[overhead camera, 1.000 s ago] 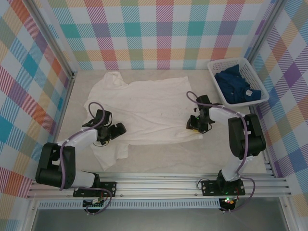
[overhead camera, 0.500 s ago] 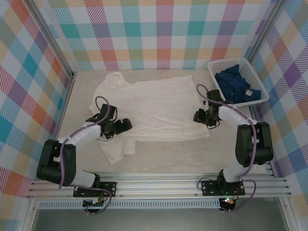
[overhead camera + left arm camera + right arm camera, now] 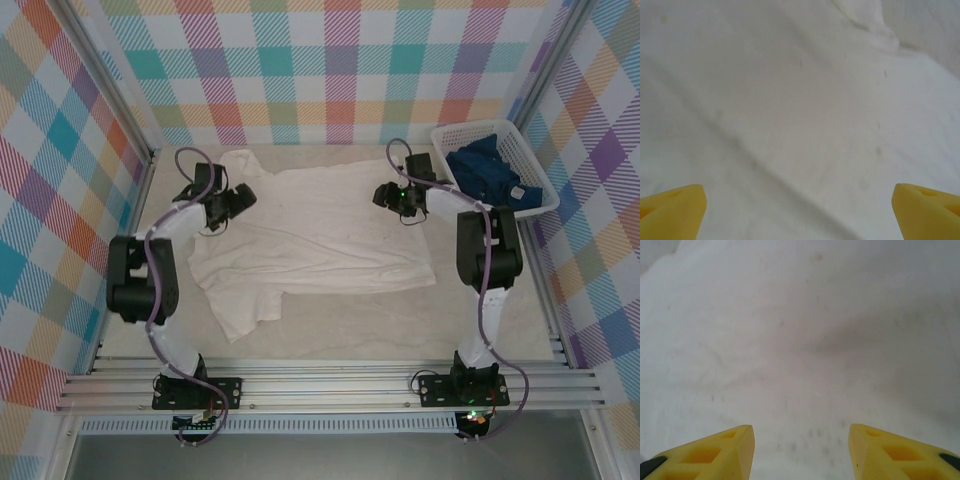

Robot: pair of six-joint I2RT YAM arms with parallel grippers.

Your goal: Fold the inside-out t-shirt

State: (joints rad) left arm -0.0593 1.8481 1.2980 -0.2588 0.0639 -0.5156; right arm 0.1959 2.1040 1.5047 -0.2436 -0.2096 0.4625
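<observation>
The inside-out t-shirt [image 3: 320,240] lies spread and wrinkled on the table, white, with one sleeve folded toward the front left [image 3: 240,310]. My left gripper [image 3: 242,198] hovers over the shirt's far left part near the collar, jaws wide open. In the left wrist view the left gripper [image 3: 800,212] has only white cloth [image 3: 790,100] below its yellow fingertips [image 3: 675,205]. My right gripper [image 3: 384,194] is over the shirt's far right corner, open. In the right wrist view the right gripper [image 3: 801,452] has bare cloth [image 3: 800,340] between its yellow fingers [image 3: 725,452].
A white basket [image 3: 447,135] holding a dark blue garment [image 3: 495,180] stands at the back right, close to my right arm. Plaid walls enclose the table on three sides. A metal rail [image 3: 330,385] runs along the front.
Both arms have swung from the shirt's near half to its far edge. The right gripper has opened wider. The shirt has shifted slightly to the right.
</observation>
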